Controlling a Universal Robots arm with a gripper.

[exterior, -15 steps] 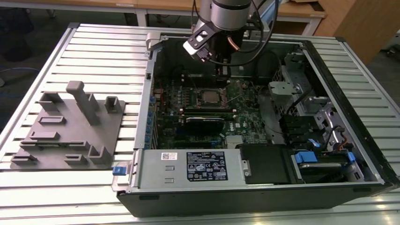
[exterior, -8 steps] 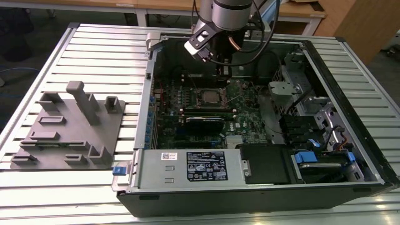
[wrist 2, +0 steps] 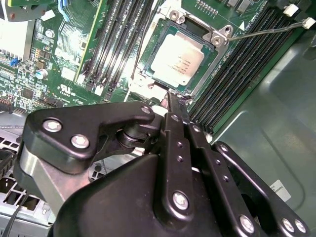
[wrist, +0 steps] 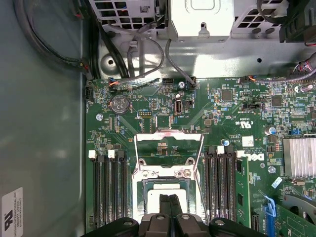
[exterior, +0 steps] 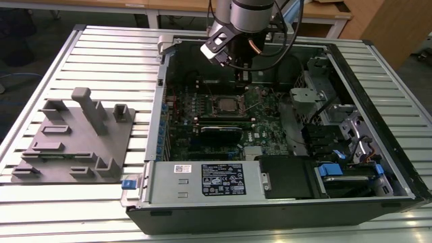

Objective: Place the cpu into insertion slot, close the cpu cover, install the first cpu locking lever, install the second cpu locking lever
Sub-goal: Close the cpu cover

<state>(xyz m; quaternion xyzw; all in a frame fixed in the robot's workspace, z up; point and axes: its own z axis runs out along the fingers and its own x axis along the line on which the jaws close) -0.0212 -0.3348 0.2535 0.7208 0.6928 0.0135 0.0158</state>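
Note:
The cpu (wrist 2: 180,58) lies flat in the insertion slot (wrist 2: 213,58) on the green board, its silver top facing up. It also shows in the first wrist view, cpu (wrist: 165,187), and in the exterior view, cpu (exterior: 226,106). The cpu cover (wrist: 168,138) stands lifted on its hinge, and the board shows through its cut-out centre. A thin wire locking lever (wrist 2: 266,31) sticks out sideways, unlatched. My gripper (wrist 2: 170,95) is shut with nothing between its fingers. Its tips hover just beside the socket's edge, as seen for the gripper (wrist: 172,198) and the gripper (exterior: 242,76).
Long black memory slots (wrist: 106,192) flank the socket on both sides. A finned heatsink (wrist: 298,158), cables and a drive cage (exterior: 324,106) crowd the case. The power supply (exterior: 202,179) sits at the front. A grey fixture plate (exterior: 74,136) lies on the table at the exterior view's left.

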